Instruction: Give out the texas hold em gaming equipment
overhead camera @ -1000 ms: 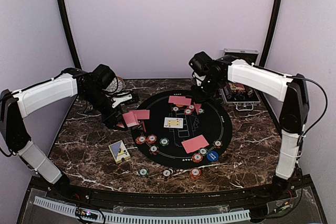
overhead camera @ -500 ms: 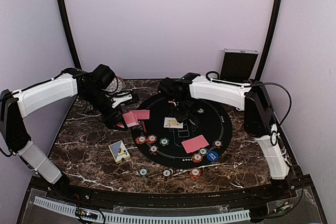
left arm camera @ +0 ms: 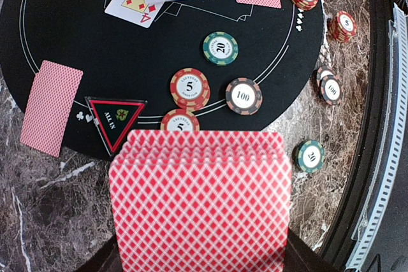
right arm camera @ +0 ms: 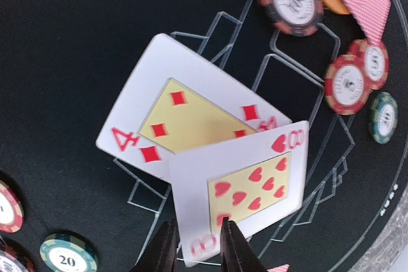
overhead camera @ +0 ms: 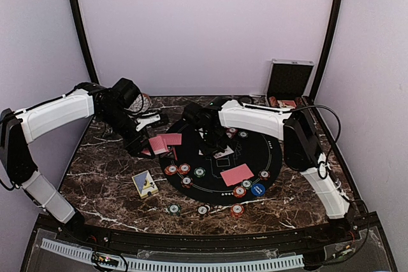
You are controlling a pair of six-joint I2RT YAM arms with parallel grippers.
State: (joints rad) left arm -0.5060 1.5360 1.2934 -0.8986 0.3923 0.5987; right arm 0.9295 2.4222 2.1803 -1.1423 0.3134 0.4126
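My left gripper (overhead camera: 145, 147) hovers at the left rim of the round black mat (overhead camera: 264, 151), shut on a fanned deck of red-backed cards (left arm camera: 201, 202). At the mat's centre my right gripper (right arm camera: 197, 246) hangs low over two face-up cards. Its jaws are slightly apart over the near end of the eight of hearts (right arm camera: 248, 186), which overlaps the four of diamonds (right arm camera: 182, 119). Poker chips lie round the mat: a green 20 (left arm camera: 220, 48), a red 5 (left arm camera: 190, 86) and a dark 100 (left arm camera: 243, 95). A face-down card (overhead camera: 236, 174) rests front right.
A small card box (overhead camera: 145, 184) lies on the marble, left of the mat. The silver case (overhead camera: 290, 79) stands open at the back right. A triangular all-in marker (left arm camera: 116, 119) sits beside another face-down card (left arm camera: 51, 106). Loose chips (overhead camera: 203, 209) dot the table's front.
The right arm swung from the back right to the mat's centre; the eight of hearts now overlaps the four of diamonds and its jaws have parted. The left arm has not moved.
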